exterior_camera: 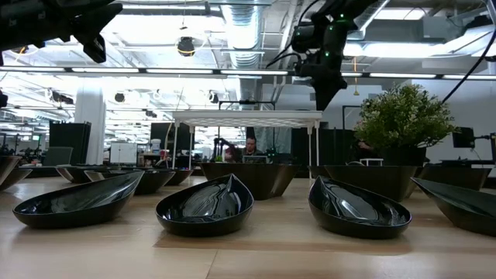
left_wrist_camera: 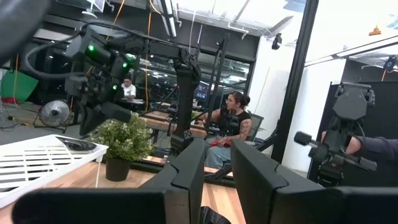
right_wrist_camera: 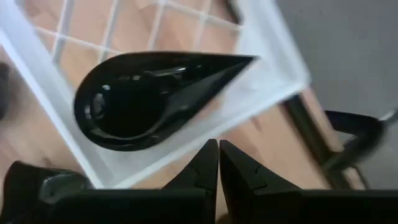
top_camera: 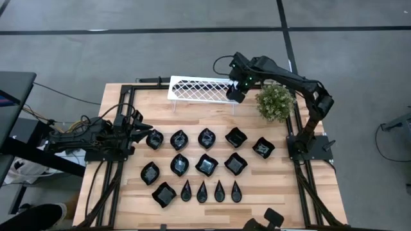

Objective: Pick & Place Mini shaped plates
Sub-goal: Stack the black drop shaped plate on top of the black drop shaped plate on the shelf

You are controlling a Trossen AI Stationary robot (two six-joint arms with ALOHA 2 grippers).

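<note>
One teardrop plate (right_wrist_camera: 149,96) lay on the white rack (top_camera: 196,89) at the desk's (top_camera: 128,199) twelve o'clock; right gripper (top_camera: 235,94) hovered above, fingers together, empty. Remaining plates (top_camera: 207,165) sat mid-desk. Left gripper (top_camera: 142,130) waited at nine o'clock, fingers slightly apart. Task looked barely begun.

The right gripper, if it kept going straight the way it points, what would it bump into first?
Probably the teardrop plate lying on the white rack. The right gripper, jaws shut, points down just past the plate's edge, so it might meet the rack instead; depth is unclear.
</note>
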